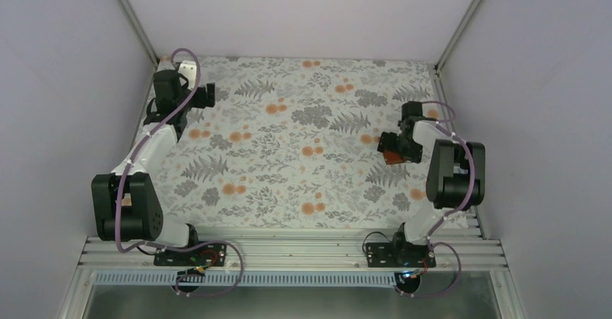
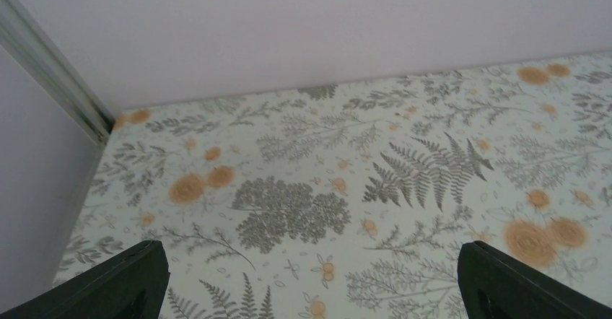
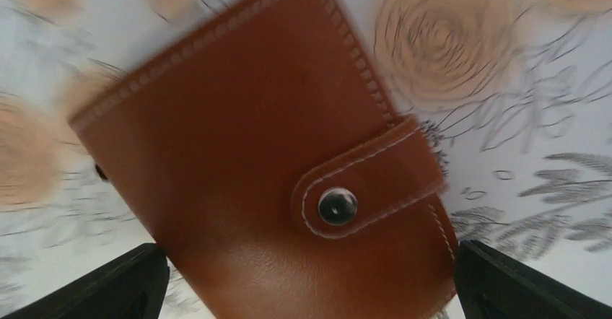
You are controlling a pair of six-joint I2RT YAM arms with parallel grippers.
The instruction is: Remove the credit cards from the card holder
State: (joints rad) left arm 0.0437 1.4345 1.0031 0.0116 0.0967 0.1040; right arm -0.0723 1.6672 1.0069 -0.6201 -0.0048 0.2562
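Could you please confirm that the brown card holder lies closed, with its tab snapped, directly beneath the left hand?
Not quite: the card holder lies beneath the right hand, not the left. The right wrist view shows it closed, tab snapped, below that open hand. The left wrist view shows only floral cloth under the left hand.

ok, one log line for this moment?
left pincer: open, over cloth, far-left corner | right pincer: open, above card holder | card holder: closed, tab snapped | cards: not visible

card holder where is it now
Top view: the card holder lies closed on the floral cloth at the right side, under the open right gripper.
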